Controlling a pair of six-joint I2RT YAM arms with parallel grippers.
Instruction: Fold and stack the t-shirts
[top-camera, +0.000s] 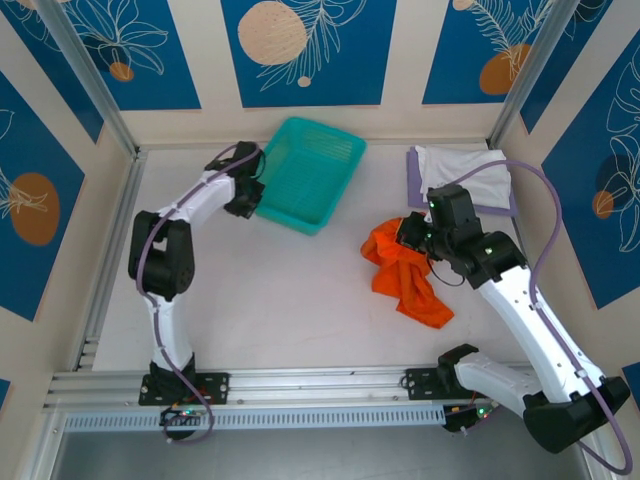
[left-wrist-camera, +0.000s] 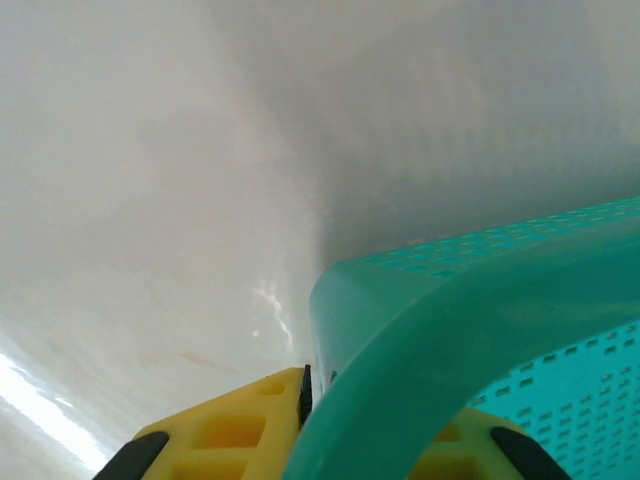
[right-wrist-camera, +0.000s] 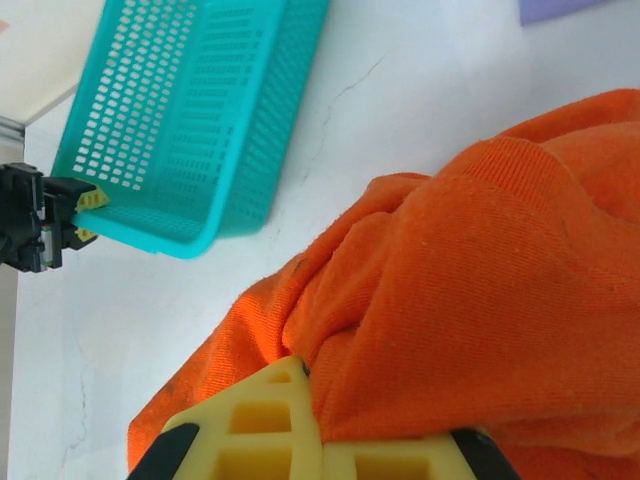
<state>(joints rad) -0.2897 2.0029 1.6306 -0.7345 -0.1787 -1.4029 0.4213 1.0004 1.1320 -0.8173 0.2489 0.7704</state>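
so the left jaws are up near the far edge of the desk (top-camera: 260, 300), left of the middle, and they're pinching the rim of the teal mesh basket (top-camera: 310, 165) at its left-hand corner. From the left wrist cam the rim runs straight between the yellow fingers (left-wrist-camera: 225, 430), with one pad tight against the basket wall. None of the shirts are anywhere near those jaws, they're all over on the right half of the desk. The right jaws are pressed together with a bunch of the orange t-shirt (top-camera: 405, 280) caught in them. In the right wrist view the cloth is wadded up right against the fingertips. The jaws have the end of the shirt that's toward the far edge, and the rest trails away in a crumpled heap toward the near edge, a bit right of the desk's middle. Can't tell how much of it is actually off the surface. The white t-shirt (top-camera: 465, 165) is folded and sits on top of the folded lavender t-shirt (top-camera: 414, 178) in the far right corner, just beyond the right jaws.
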